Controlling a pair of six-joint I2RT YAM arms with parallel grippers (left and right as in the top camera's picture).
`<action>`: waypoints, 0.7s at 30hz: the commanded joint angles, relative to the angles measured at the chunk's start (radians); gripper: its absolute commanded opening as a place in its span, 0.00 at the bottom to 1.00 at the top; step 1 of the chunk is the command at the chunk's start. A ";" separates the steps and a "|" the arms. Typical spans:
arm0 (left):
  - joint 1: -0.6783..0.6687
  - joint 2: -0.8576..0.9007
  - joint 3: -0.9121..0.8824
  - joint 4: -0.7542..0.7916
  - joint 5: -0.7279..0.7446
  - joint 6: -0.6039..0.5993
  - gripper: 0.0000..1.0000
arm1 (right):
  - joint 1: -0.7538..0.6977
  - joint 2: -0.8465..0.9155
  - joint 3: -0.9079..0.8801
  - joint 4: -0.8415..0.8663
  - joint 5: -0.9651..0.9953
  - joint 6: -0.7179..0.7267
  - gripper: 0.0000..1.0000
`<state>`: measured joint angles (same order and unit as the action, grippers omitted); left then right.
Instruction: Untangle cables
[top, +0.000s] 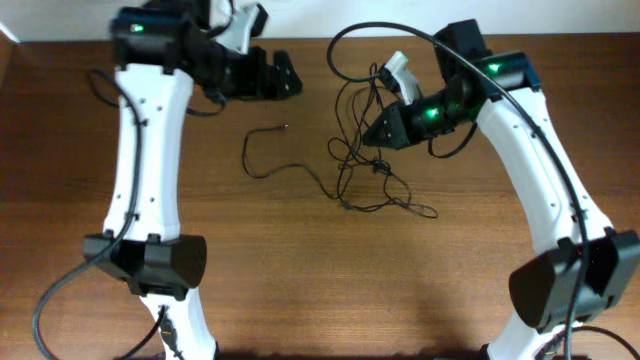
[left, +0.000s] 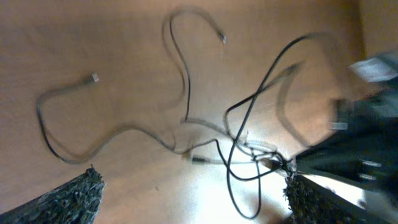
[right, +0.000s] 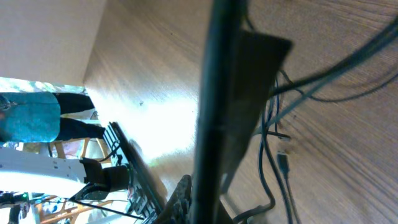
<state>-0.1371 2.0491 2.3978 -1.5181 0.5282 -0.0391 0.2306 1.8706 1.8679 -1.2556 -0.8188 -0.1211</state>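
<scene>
The cables are thin black wires in a loose clump at the table's middle. One strand curls left to a small plug. My right gripper is at the clump's upper right, seemingly shut on strands that rise from its tip. In the left wrist view its dark tip meets the cables where several strands cross. My left gripper is open and empty, high at the far edge, its fingers wide apart. The right wrist view shows cables, a plug and one finger.
The thick black cable of the right arm arcs over the clump's far side and blocks much of the right wrist view. The wooden table ends at the far edge near the left gripper. The arm bases stand at the front left and right.
</scene>
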 joint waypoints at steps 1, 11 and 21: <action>-0.068 0.002 -0.221 0.120 0.260 0.168 0.83 | 0.004 -0.036 0.035 0.002 0.014 0.034 0.04; -0.256 0.005 -0.369 0.445 0.251 0.235 0.55 | 0.004 -0.036 0.034 -0.002 -0.043 0.032 0.04; -0.262 0.140 -0.369 0.549 0.120 0.103 0.58 | 0.003 -0.130 0.036 -0.018 -0.120 0.005 0.04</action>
<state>-0.3927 2.1525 2.0357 -0.9943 0.7158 0.1284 0.2306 1.8259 1.8820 -1.2636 -0.8970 -0.1001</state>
